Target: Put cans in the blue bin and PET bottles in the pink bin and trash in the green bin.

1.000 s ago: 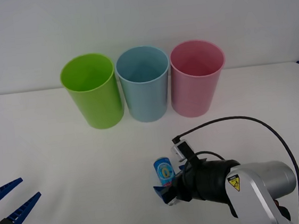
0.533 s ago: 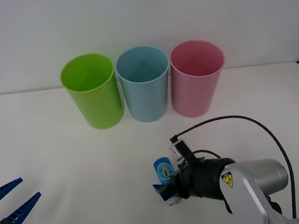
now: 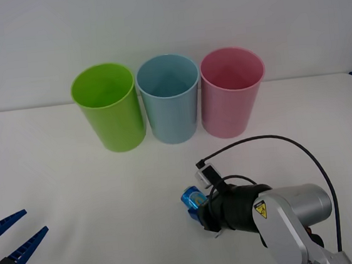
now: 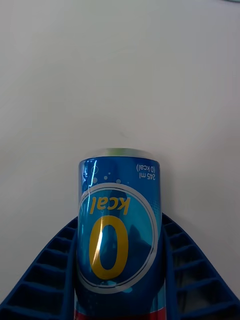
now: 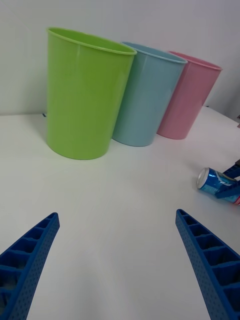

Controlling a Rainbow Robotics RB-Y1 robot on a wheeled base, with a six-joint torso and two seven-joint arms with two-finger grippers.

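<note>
lying tipped on its side, the can [image 3: 194, 200] sits clamped betw. the right gripper [image 3: 201, 212] fingers [image 4: 47, 270], blue ribbed, one each side of the can body, toward the near edge of the white surface [image 3: 75, 193], a bit right of centre. along the far edge stand 3 bins in a row, upright: green bin [image 3: 108, 107] on the left, blue bin [image 3: 170, 98] mid, pink bin [image 3: 231, 92] on the right, all well apart from the can. left gripper [image 3: 10, 245] hangs at near-left corner, fingers wide, holding nothing.
</note>
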